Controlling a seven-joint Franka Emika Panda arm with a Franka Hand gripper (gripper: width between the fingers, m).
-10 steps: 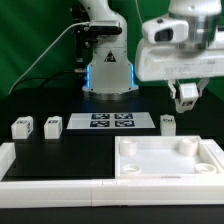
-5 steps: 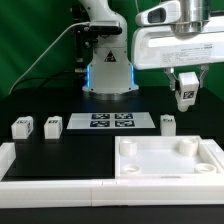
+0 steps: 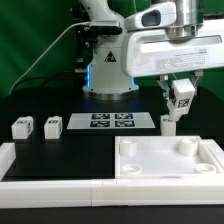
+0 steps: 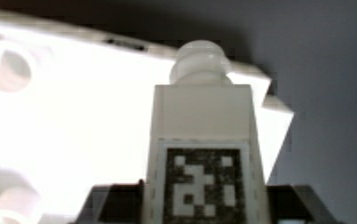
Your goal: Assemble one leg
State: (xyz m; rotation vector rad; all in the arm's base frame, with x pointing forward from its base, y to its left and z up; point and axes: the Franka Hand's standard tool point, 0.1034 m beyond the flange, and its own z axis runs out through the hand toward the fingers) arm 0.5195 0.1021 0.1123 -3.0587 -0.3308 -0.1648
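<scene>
Arm [image 3: 170,55] has swung toward the exterior view's left over the last second. The end effector [image 3: 180,92] came along and rose slightly, so I'd read this as carry phase, not insertion yet.

Tabletop [image 3: 165,160] lies tray-side up on the surface [image 3: 60,140]. All it holds is its own corner sockets [image 3: 183,148] — no leg seated, nothing loose in it.

Marker board [image 3: 112,121] sits behind it, bare.

The end effector is pinching the leg [image 3: 182,100], which is airborne and a bit tilted, behind the tabletop's rear edge on the exterior view's right. In the wrist view its stud tip points out past the tabletop's edge.

Three spare legs [image 3: 19,127] stand on the surface: two at the exterior view's left, one just beside the board's right end, below the held one — mind that one when you descend.
</scene>
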